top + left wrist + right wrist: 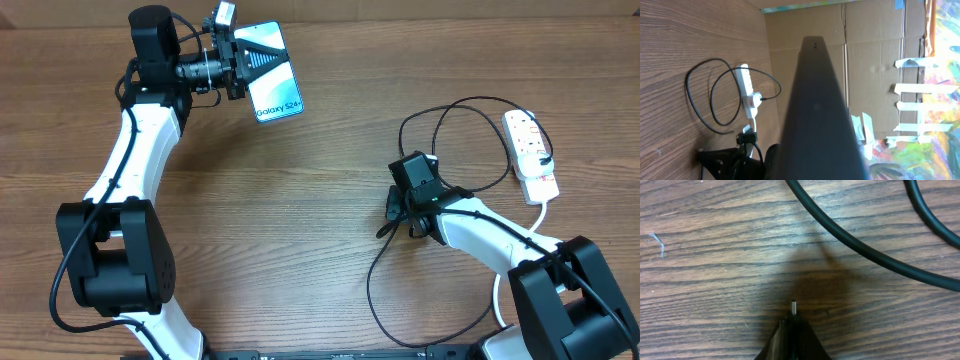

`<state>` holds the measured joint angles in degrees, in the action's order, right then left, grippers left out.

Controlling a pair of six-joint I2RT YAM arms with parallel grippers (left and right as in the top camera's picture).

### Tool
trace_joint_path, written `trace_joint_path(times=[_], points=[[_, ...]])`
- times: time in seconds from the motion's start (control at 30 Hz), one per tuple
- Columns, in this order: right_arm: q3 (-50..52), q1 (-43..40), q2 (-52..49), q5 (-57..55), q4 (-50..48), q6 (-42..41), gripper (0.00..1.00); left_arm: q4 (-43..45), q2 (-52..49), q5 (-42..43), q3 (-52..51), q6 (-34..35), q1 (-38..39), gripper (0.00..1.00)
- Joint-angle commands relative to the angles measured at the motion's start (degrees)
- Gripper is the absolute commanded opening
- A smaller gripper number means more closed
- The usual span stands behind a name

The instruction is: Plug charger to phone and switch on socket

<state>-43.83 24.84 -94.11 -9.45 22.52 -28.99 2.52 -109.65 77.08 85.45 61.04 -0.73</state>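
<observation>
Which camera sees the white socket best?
The overhead camera. It shows the whole socket from above, with its red switch marks clear to see. The left wrist camera shows it smaller and farther away. The right wrist camera does not show it at all.

Black charger (865, 250), white red-marked socket (530, 155), cyan-screened phone (272, 75), brown woodgrain table (300, 230)

Wood grain, plastic, cardboard and a glint of metal.
We see the tabletop (700, 280) in brown wood grain, matt and finely lined. The charger (865, 249) wears a smooth black sheath with a faint sheen, its connector tip (794, 307) bare bright metal. The phone (278, 90) shows us a glossy screen; the socket (525, 135) is smooth white plastic. We also note matt brown cardboard (875, 50) with pale paper tape (925, 89).
</observation>
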Motion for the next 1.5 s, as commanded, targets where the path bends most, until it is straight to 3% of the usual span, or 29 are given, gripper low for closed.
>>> trace_joint_path(times=[0.0, 0.03, 0.1, 0.23, 0.4, 0.53, 0.63, 0.73, 1.07, 1.47], points=[[1.03, 0.22, -0.59, 1.81, 1.81, -0.22, 0.12, 0.26, 0.90, 0.28, 0.85, -1.03, 0.48, 0.04], [1.03, 0.22, -0.59, 1.81, 1.81, -0.22, 0.13, 0.26, 0.90, 0.26, 0.85, -1.03, 0.48, 0.04], [1.03, 0.22, -0.59, 1.79, 1.79, -0.20, 0.04, 0.26, 0.90, 0.28, 0.85, -1.03, 0.48, 0.04], [-0.04, -0.04, -0.09, 1.97, 2.23, 1.53, 0.04, 0.28, 0.90, 0.20, 0.85, -0.59, 0.48, 0.04], [-10.01, -1.81, 4.04, 8.04, 12.35, 6.91, 0.04, 0.31, 0.90, -0.63, 0.85, -0.11, -0.20, 0.04], [-17.33, -4.52, 7.87, 31.15, 14.60, 11.56, 0.04, 0.39, 0.90, -0.81, 0.85, 0.96, -0.37, 0.04], [-17.64, -5.44, 8.87, 53.92, 8.50, 15.04, 0.04, 0.96, 0.90, -0.79, 0.85, 2.71, -0.37, 0.04], [-17.62, -5.18, 8.81, 64.59, 2.78, 15.15, 0.04, 3.69, 0.90, -0.63, 0.85, 4.57, -0.33, 0.04], [-17.62, -4.94, 8.70, 71.47, -10.82, 6.05, 0.04, 21.22, 0.90, 2.51, 0.85, 18.23, -0.31, 0.04], [-17.62, -4.94, 8.15, 71.04, -23.63, -6.82, 0.04, 28.28, 0.90, 0.44, 0.85, 27.23, 4.59, 0.04]])
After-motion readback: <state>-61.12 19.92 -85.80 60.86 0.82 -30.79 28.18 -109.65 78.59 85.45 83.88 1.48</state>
